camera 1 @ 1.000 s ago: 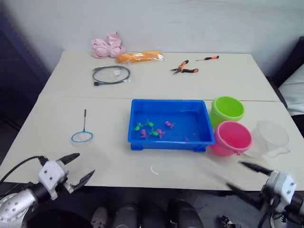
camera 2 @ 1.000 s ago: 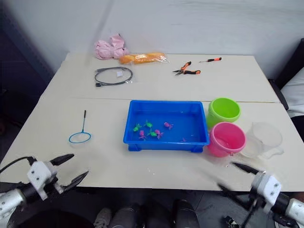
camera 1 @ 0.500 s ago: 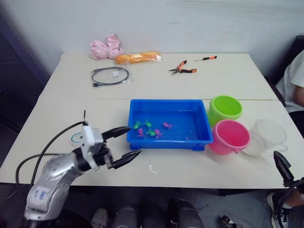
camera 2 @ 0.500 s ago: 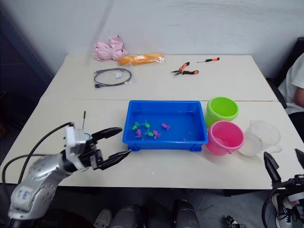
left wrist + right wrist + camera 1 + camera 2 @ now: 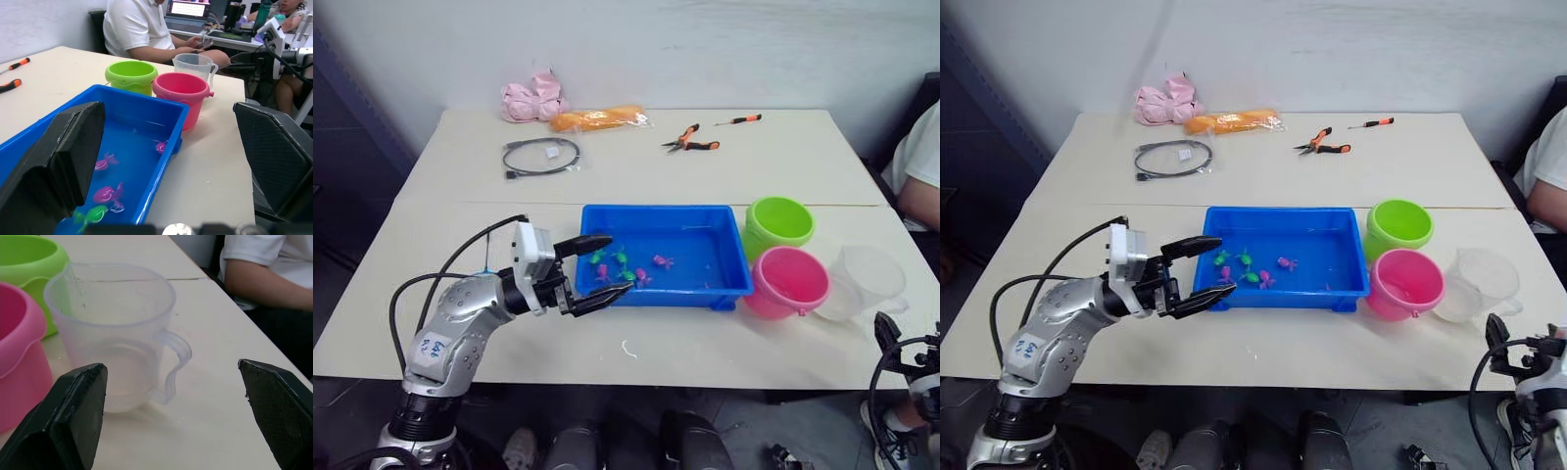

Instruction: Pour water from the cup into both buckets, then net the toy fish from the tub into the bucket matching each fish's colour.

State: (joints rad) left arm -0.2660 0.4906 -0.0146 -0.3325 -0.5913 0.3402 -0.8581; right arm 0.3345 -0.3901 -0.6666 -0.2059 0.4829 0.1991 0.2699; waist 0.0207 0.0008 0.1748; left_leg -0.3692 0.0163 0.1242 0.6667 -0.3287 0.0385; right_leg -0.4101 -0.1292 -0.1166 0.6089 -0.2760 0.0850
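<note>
silver left arm [image 5: 455, 328], black cables, black jaws

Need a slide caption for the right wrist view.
Open right pincer faces the clear cup beside pink bucket.

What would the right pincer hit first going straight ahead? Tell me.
Probably the cup: it stands directly ahead between the open right pincer's fingers, handle toward it, with bare table between. Depth is uncertain.

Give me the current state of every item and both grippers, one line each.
Cup: upright on the table, untouched.
Green bucket: upright.
Pink bucket: upright.
Tub: on the table, fish inside.
Left gripper: open, over the tub's left end.
Right gripper: open, facing the cup's handle.
</note>
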